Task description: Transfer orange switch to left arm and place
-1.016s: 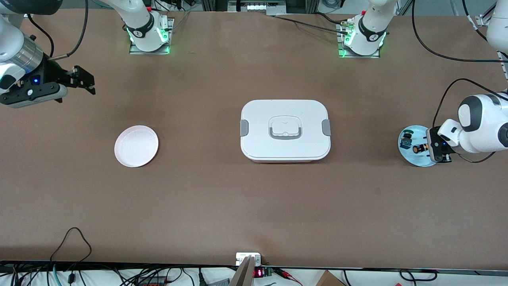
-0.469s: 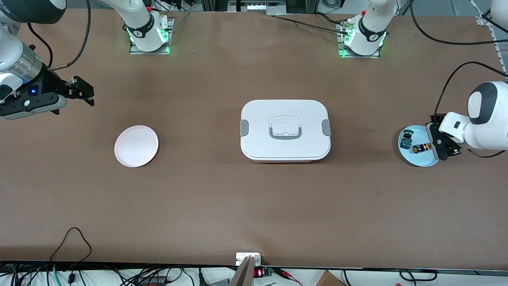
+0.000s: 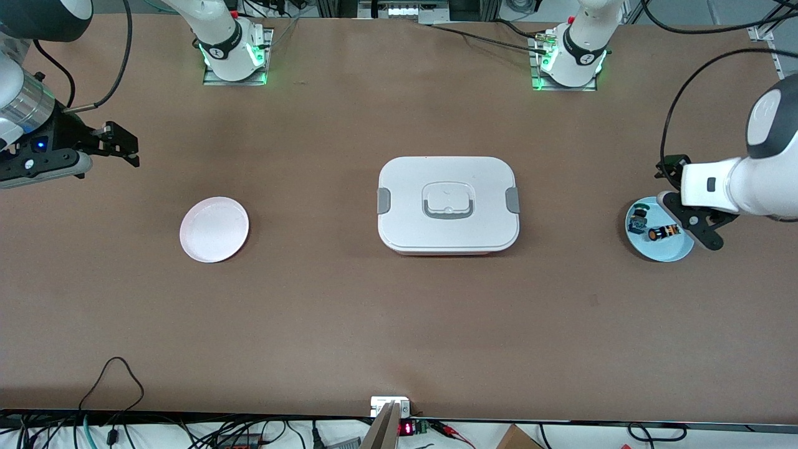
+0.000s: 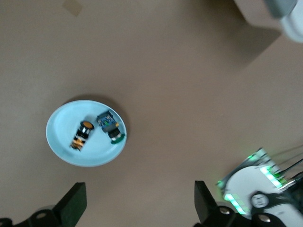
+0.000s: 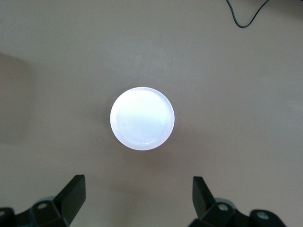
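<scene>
Since a second ago, left pincer (image 3: 691,218) has been raised and rotated above the blue plate (image 3: 676,251); fingers spread wide, nothing held. Orange switch (image 3: 662,233) is seen lying on its side on that plate, just beside a green-capped switch (image 3: 637,219), at the left arm's end of the counter (image 3: 399,324). In the left wrist view, orange switch (image 4: 81,135) and green-capped switch (image 4: 110,126) are nearly touching.

Right pincer (image 3: 115,142) has been drawn slightly outward, parked over bare counter near the pink plate (image 3: 214,229); fingers also apart, empty, arm waiting.

Box (image 3: 447,204) sits mid-counter between both plates.

Risks, as judged: wrong switch nudged or pinched, given the tight spacing; cap-side grasp slipping on the round body; handover path clipped by the box if carried low.
</scene>
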### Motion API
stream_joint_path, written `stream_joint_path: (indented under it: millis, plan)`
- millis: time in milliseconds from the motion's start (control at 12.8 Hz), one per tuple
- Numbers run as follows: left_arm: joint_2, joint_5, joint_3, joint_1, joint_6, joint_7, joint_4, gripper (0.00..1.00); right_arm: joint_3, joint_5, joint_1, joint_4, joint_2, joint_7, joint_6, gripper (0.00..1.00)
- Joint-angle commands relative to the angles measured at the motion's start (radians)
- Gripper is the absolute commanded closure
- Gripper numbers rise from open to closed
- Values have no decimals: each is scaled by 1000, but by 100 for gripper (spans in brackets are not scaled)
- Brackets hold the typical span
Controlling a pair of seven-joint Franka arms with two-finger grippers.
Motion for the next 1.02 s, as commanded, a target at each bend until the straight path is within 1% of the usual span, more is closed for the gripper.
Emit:
stream_joint_path:
  millis: [0, 78, 156, 235, 313, 391, 469, 547, 625, 704, 782, 860, 938]
  plan:
    - [17, -31, -50, -16, -90, -149, 134, 0, 70, 7, -44, 14, -11, 89, -41, 0]
    - [17, -34, -29, -62, -100, -160, 192, 0, 71, 7, -44, 16, -11, 95, -41, 0]
    - [17, -57, 29, -76, -75, -188, 225, 0, 70, 11, -45, 16, -11, 100, -41, 0]
    - [-3, -49, 57, -105, 13, -235, 220, 0, 70, 43, -45, 16, -11, 101, -42, 0]
    - [-59, -66, 125, -125, 56, -301, 181, 0, 68, 78, -45, 16, -17, 101, -42, 0]
    - [-111, -113, 208, -181, 70, -365, 150, 0, 70, 80, -45, 17, -21, 101, -42, 0]
    - [-162, -164, 314, -266, 80, -442, 128, 0, 70, 80, -45, 18, -21, 100, -42, 0]
    - [-219, -213, 401, -330, 86, -520, 75, 0, 70, 80, -47, 18, -21, 98, -41, 0]
    - [-286, -270, 468, -366, 124, -572, -12, 0, 68, 77, -45, 19, -21, 98, -41, 0]
    - [-372, -296, 517, -395, 194, -574, -143, 0, 68, 79, -47, 19, -19, 98, -42, 0]
    - [-429, -299, 584, -470, 243, -574, -225, 0, 68, 79, -47, 19, -18, 98, -41, 0]
    - [-443, -296, 706, -587, 250, -585, -238, 0, 68, 70, -45, 21, -17, 98, -32, 0]
    - [-445, -295, 768, -646, 256, -581, -241, 0, 70, 68, -45, 24, -16, 98, -27, 0]
